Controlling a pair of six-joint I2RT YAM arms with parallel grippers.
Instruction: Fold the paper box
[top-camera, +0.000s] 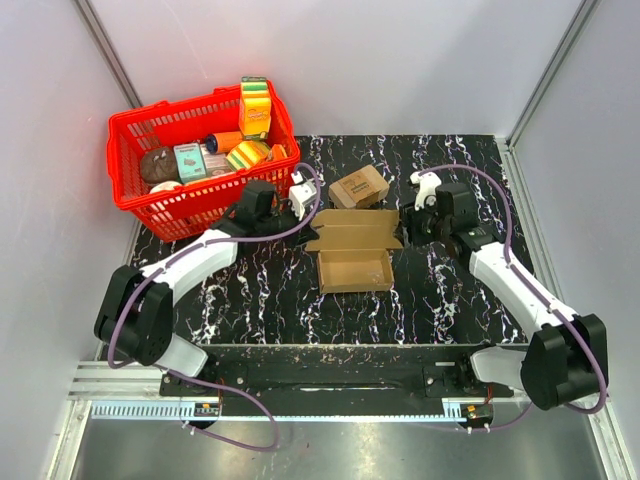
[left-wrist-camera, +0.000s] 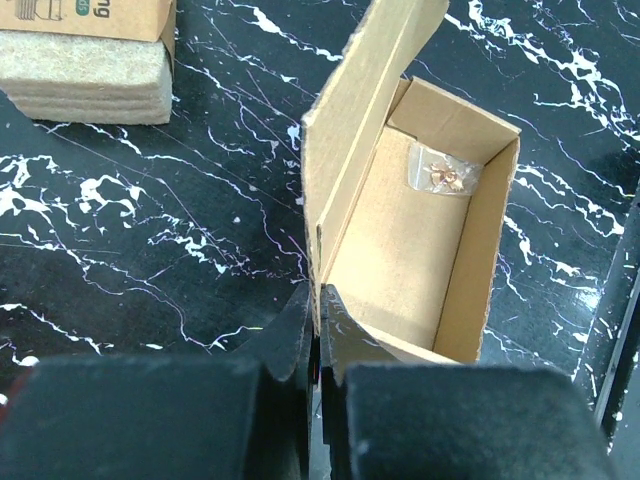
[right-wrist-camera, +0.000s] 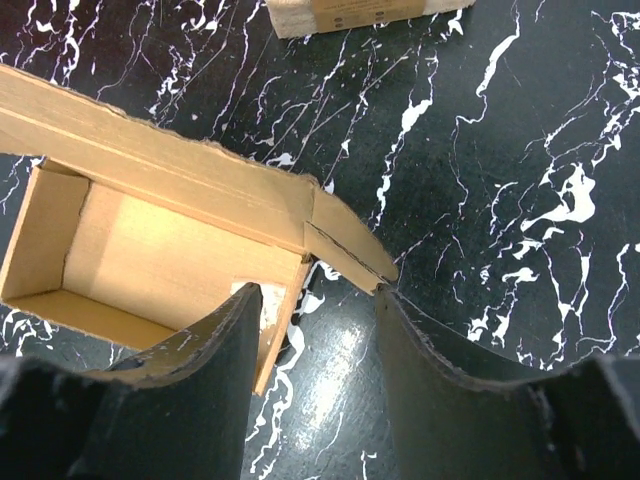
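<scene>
The paper box (top-camera: 355, 255) lies at the table's middle as a brown cardboard tray with its lid panel raised along the far side. My left gripper (left-wrist-camera: 320, 295) is shut on the near end of that upright lid panel (left-wrist-camera: 360, 120). A small clear bag of copper-coloured bits (left-wrist-camera: 445, 175) lies inside the tray. At the box's right end my right gripper (right-wrist-camera: 318, 300) stands open. One of its fingers (right-wrist-camera: 215, 360) hangs over the tray's inside, the other (right-wrist-camera: 440, 360) touches the tip of the lid's side flap (right-wrist-camera: 350, 245). The tray's end wall (right-wrist-camera: 280, 330) stands between them.
A smaller chunky printed cardboard box (top-camera: 359, 187) sits just behind the paper box. A red basket (top-camera: 200, 160) full of groceries stands at the back left, close to my left arm. White walls close in the table on three sides.
</scene>
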